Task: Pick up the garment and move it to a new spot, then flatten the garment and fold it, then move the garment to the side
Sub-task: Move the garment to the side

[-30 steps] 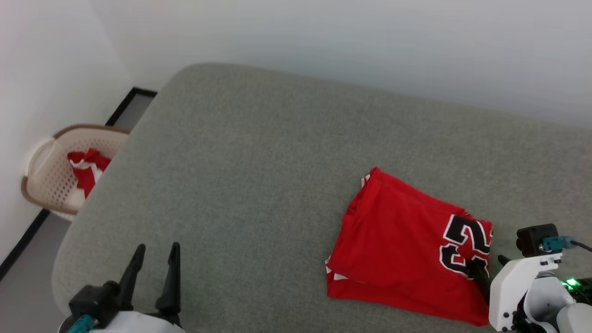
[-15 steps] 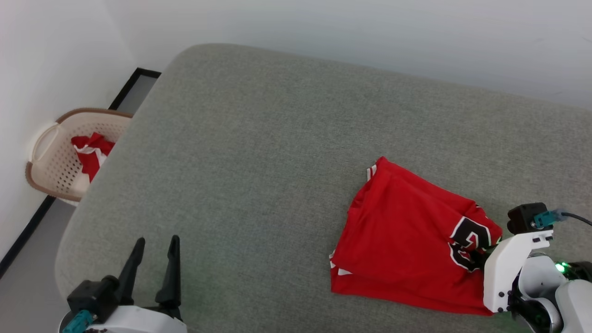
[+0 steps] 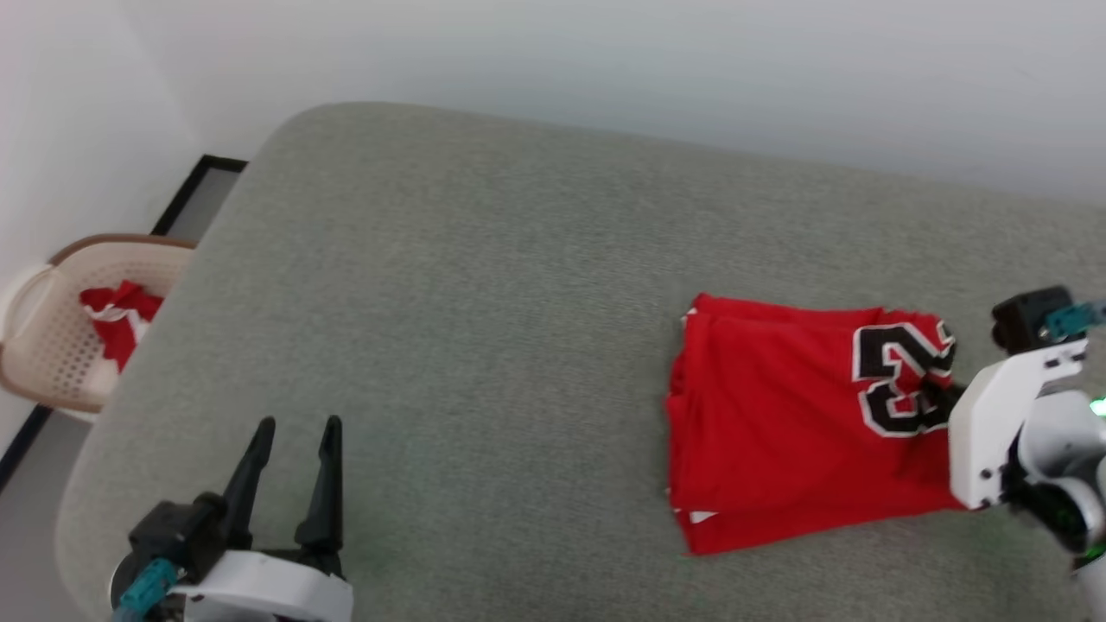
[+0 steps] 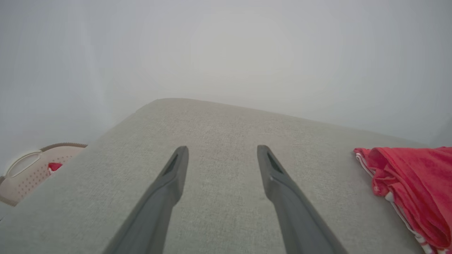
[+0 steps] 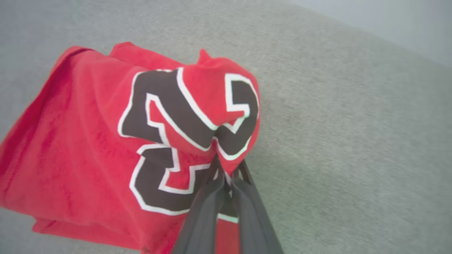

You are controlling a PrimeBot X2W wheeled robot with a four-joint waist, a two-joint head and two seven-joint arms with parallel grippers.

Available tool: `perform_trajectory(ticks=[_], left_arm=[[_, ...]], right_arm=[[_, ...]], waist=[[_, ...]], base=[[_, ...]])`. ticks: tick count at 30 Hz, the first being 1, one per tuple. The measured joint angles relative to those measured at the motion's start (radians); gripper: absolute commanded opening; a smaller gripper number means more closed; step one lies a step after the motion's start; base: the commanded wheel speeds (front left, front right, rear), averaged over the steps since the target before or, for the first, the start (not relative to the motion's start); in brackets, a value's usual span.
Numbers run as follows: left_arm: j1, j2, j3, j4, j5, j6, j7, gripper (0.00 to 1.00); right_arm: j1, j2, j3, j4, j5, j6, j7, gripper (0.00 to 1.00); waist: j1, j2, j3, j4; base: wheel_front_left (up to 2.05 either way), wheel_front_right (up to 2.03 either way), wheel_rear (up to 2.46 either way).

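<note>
The garment (image 3: pixel 778 432), a red jersey folded into a flat stack with a black-and-white number, lies on the right part of the grey cushion (image 3: pixel 484 302). My right gripper (image 3: pixel 937 399) is shut on its right edge by the number, and the right wrist view shows the garment (image 5: pixel 106 141) bunched and lifted at the pinch of that right gripper (image 5: pixel 226 169). My left gripper (image 3: pixel 294 428) stands open over bare cushion at the lower left, far from the cloth. In the left wrist view the left gripper (image 4: pixel 222 151) holds nothing, and the garment (image 4: pixel 416 190) lies at the right edge.
A beige perforated basket (image 3: pixel 43 363) with a smaller red-and-white cloth wad (image 3: pixel 117 315) stands on the floor past the cushion's left edge. A pale wall runs behind the cushion. Bare grey cushion lies between the two grippers.
My right gripper has shut on the garment's right edge and dragged it up and rightward, turning the stack. The head camera has shifted. The left gripper stays open.
</note>
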Motion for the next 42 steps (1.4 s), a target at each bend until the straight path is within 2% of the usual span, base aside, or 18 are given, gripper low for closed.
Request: perform_trajectory(ticks=[14,20,27,42], left_arm=[[-0.114,0.03,-0.065,-0.018,0.001,0.0,0.0,1.0],[-0.18,0.053,-0.094,-0.026,0.0,0.0,-0.002,1.0],[-0.254,0.088,-0.131,-0.025,-0.003,0.0,-0.002,1.0],[-0.383,0.148,-0.202,-0.025,-0.009,0.0,-0.002,1.0]], right_arm=[[-0.114,-0.192,0.041,-0.057,0.011,0.0,0.017,0.0],[-0.173,-0.237,0.051,-0.071,0.01,0.0,0.006,0.0],[-0.243,-0.307,0.08,-0.056,0.01,0.0,-0.066,0.0],[-0.415,-0.433,0.223,0.11,-0.015,0.001,-0.287,0.0]], waist=[[0.0,0.0,0.047,-0.116],[0.0,0.0,0.082,-0.185],[0.0,0.0,0.133,-0.271],[0.0,0.0,0.263,-0.423]], base=[[0.0,0.0,0.0],[0.0,0.0,0.0],[0.0,0.0,0.0],[0.0,0.0,0.0]])
